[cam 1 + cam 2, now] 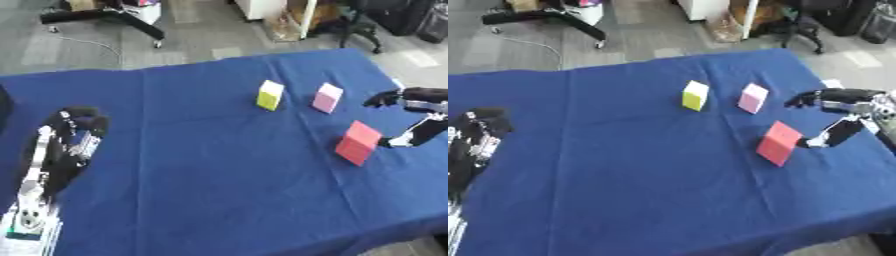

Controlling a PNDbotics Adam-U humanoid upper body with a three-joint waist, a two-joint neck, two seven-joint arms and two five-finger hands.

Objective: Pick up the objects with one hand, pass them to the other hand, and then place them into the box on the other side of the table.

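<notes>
Right hand (837, 107) reaches in over the blue surface (640, 175), fingers and thumb spread wide, holding nothing. Red block (780, 142) stands tilted just beside its thumb. Pink block (752, 98) lies near the fingers, yellow block (696, 95) beyond it. Left hand (80, 120) rests well apart, fingers curled, empty.

Office: grey carpet (79, 55), wheeled chairs (363, 22).
</notes>
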